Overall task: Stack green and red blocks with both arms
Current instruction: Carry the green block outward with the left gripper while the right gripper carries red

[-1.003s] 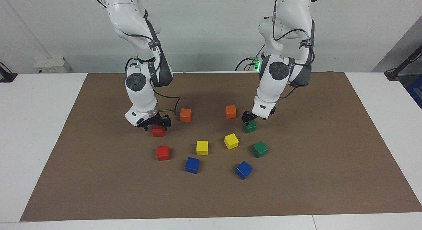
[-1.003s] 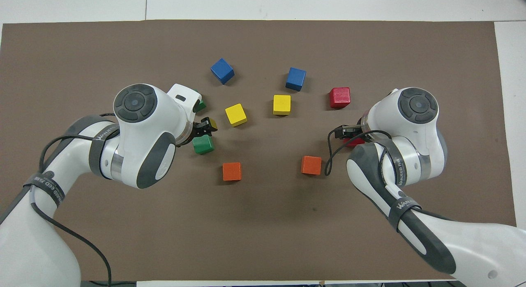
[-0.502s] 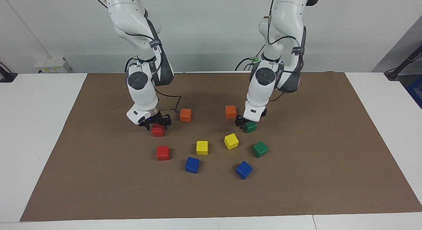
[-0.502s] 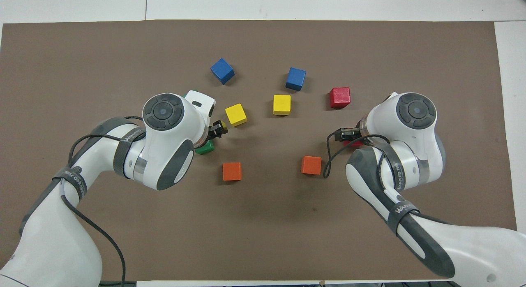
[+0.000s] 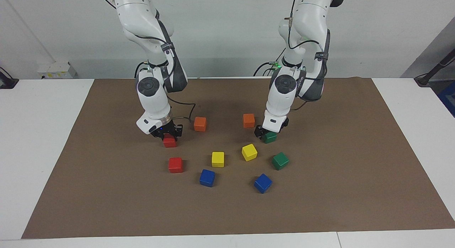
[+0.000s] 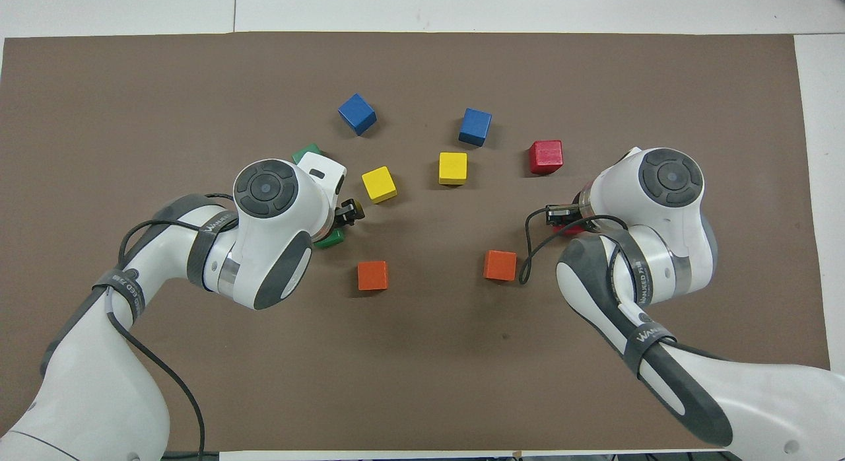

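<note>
The right arm's black two-finger hand [image 5: 167, 133] is closed around a small matte red cube [image 5: 169, 141] on the brown tabletop [image 5: 320, 191]; the second red cube [image 5: 175, 165] lies farther from the robots. The left hand [image 5: 263, 133] is open over a dark green cube [image 5: 270, 137]; the second green cube [image 5: 280, 161] lies farther out.

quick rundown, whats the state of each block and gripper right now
left gripper: down on the nearer green block
right gripper: down on the nearer red block
farther green block: free on the mat
farther red block: free on the mat
orange, yellow, blue blocks: loose, unstacked
</note>
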`<action>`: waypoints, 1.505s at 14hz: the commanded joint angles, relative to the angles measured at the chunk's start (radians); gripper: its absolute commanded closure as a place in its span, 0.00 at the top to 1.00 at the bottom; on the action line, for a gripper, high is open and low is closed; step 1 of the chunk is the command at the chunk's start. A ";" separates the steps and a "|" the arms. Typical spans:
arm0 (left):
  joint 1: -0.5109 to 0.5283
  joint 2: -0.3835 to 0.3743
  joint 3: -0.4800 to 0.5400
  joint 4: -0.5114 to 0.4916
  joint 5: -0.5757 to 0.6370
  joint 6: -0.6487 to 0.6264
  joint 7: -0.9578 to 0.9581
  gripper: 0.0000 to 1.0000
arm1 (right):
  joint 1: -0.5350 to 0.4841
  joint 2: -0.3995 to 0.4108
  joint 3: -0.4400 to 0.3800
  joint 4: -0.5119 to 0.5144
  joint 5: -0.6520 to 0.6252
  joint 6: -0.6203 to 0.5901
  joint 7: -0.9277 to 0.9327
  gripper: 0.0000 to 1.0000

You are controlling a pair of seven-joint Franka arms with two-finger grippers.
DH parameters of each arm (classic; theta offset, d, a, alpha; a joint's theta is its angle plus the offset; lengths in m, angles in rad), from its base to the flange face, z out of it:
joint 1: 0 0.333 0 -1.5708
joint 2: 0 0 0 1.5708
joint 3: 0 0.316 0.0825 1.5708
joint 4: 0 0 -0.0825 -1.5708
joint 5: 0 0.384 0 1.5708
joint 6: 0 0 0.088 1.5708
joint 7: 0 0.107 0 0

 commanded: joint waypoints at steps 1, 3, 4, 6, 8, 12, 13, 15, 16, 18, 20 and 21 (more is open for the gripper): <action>-0.004 -0.006 0.005 -0.048 0.017 0.059 -0.007 1.00 | -0.068 -0.029 0.001 -0.006 0.010 -0.011 -0.067 0.00; -0.006 -0.006 0.005 -0.048 0.017 0.061 -0.007 1.00 | -0.168 -0.035 0.001 -0.010 0.010 -0.014 -0.188 0.00; -0.006 -0.006 0.005 -0.048 0.017 0.061 -0.007 1.00 | -0.215 -0.037 0.001 -0.013 0.010 -0.012 -0.271 0.00; -0.006 -0.006 0.005 -0.044 0.017 0.055 -0.005 0.56 | -0.291 -0.038 -0.001 -0.021 0.010 -0.009 -0.383 0.00; 0.007 0.004 0.005 0.011 0.017 0.006 0.004 0.00 | -0.325 -0.035 0.001 -0.027 0.010 0.003 -0.426 0.00; 0.084 -0.029 0.008 0.076 0.017 -0.170 0.193 0.00 | -0.345 -0.021 -0.001 -0.033 0.010 0.037 -0.451 0.00; 0.124 -0.047 0.010 0.074 0.017 -0.207 0.299 0.00 | -0.345 -0.020 0.001 -0.033 0.010 0.038 -0.451 0.00; 0.225 -0.069 0.006 0.080 0.017 -0.238 0.451 0.00 | -0.346 -0.009 0.001 -0.033 0.010 0.052 -0.451 0.00; 0.267 -0.068 0.008 0.082 0.017 -0.228 0.506 0.00 | -0.346 -0.004 0.001 -0.033 0.010 0.064 -0.452 0.00; 0.360 -0.065 0.006 0.083 0.011 -0.205 0.646 0.00 | -0.346 0.000 0.001 -0.032 0.010 0.067 -0.451 0.58; 0.425 -0.051 0.005 0.093 0.007 -0.171 0.743 0.00 | -0.346 0.003 0.001 -0.023 0.010 0.061 -0.443 1.00; 0.428 -0.029 0.008 0.126 0.007 -0.172 0.768 0.00 | -0.345 0.002 0.002 -0.012 0.010 0.060 -0.442 1.00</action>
